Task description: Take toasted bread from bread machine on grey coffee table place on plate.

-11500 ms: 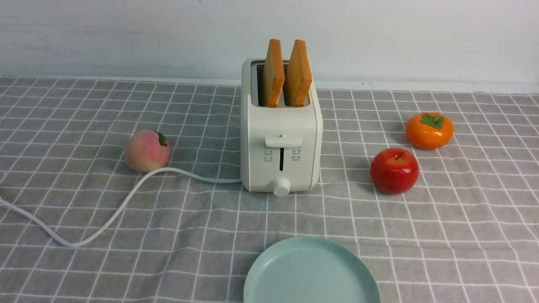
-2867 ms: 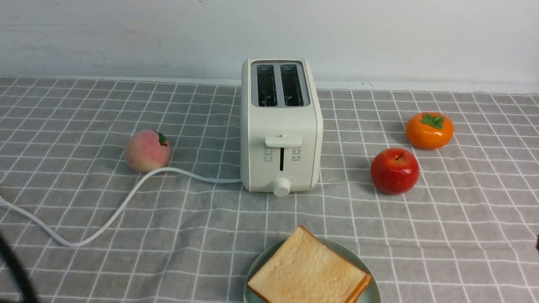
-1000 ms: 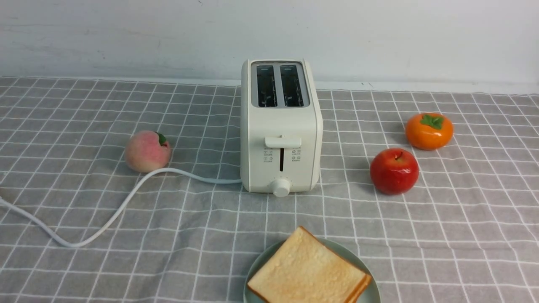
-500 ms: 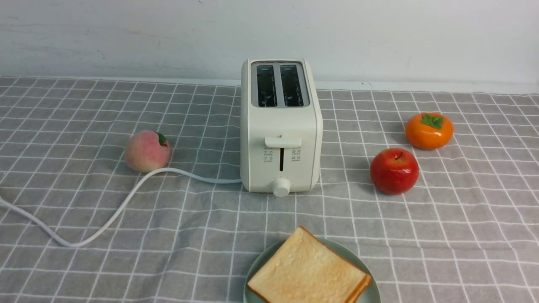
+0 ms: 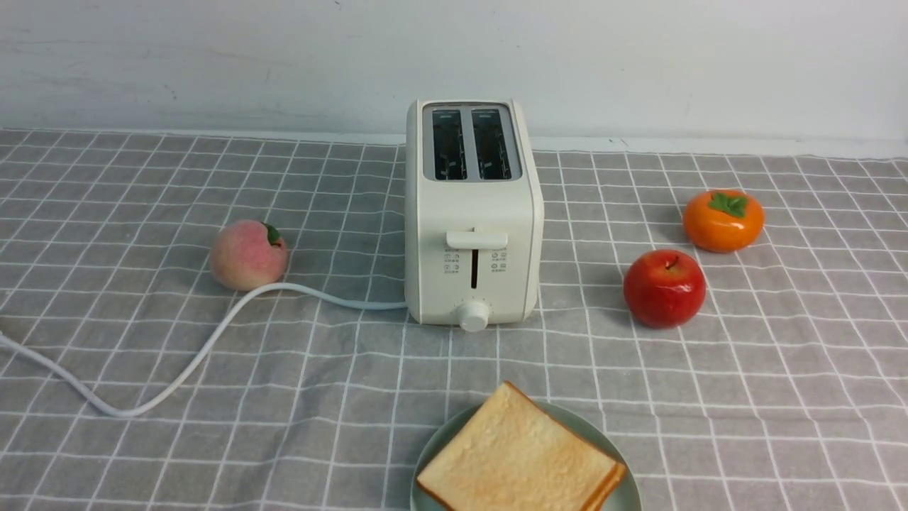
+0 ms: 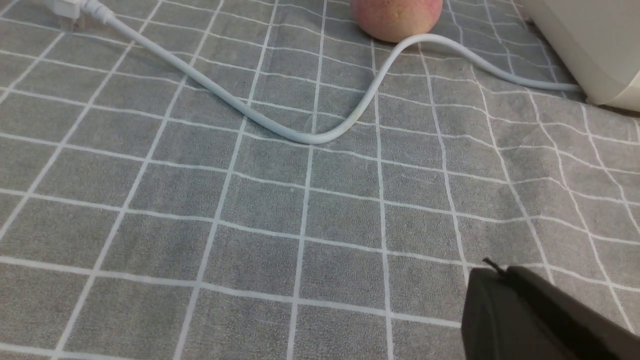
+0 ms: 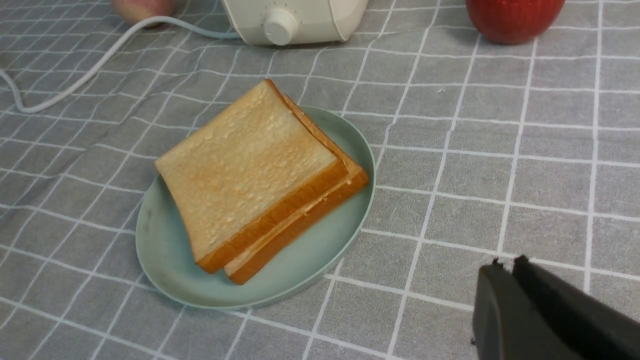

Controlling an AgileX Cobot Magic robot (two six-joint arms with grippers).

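Note:
The two slices of toasted bread [image 5: 518, 458] lie stacked flat on the mint-green plate [image 5: 628, 493] at the front of the grey coffee table [image 5: 780, 369]; the right wrist view shows the stack [image 7: 250, 167] and the plate [image 7: 165, 260] too. The bread machine [image 5: 472, 241] stands behind the plate with both slots empty. No arm shows in the front view. My left gripper [image 6: 492, 270] is shut and empty above bare cloth. My right gripper [image 7: 505, 265] is shut and empty, off to the side of the plate.
A peach [image 5: 248, 254] sits left of the toaster, with the white cord [image 5: 184, 369] curving past it to the left edge. A red apple [image 5: 665, 287] and an orange persimmon [image 5: 723, 219] sit to the right. A white wall runs along the back.
Since 11.5 s ago both slices have left the toaster and lie on the plate. Since 2.9 s ago the arms have left the front view. Nothing has moved in the last second.

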